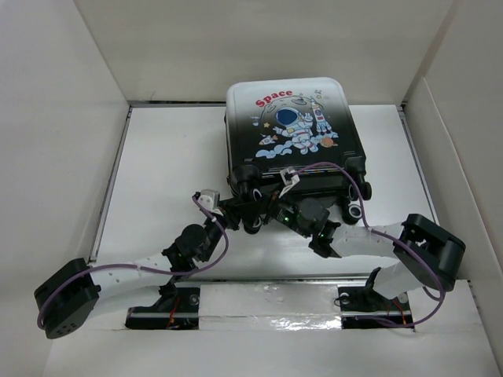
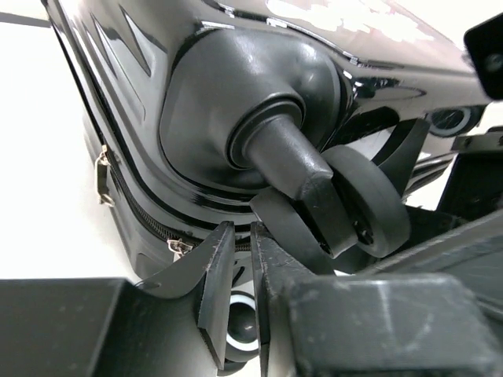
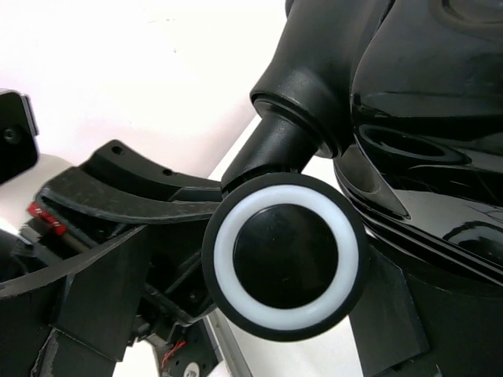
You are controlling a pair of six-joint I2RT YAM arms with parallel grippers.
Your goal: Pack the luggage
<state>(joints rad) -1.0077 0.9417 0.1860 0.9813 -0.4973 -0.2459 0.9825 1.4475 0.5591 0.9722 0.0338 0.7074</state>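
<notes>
— How far along is the packing?

— Late, I'd judge. The luggage [image 1: 287,126] lies flat on the table [image 1: 173,157] at twelve o'clock from the arm bases, astronaut side up, lid down, wheel end facing six. The stretch of zipper [image 2: 134,208] in the left wrist view looks run shut. Nothing loose lies around it waiting to go in. What is inside I cannot tell.

— What's left, then?

— Perhaps only finishing the zip or letting go.

— Counts, biggest first?

— One suitcase. Two arms, both at the wheel end: the left gripper [image 2: 240,232] at the case's seven o'clock corner, fingers nearly together with a thin slit and nothing seen in it; the right gripper [image 1: 308,214] at the same corner, fingers wide, a white-ringed wheel [image 3: 284,255] between them, though whether they press it I cannot tell. Wheels: the arms hide part of that end, so no sure count. Two metal zipper pulls.
</notes>
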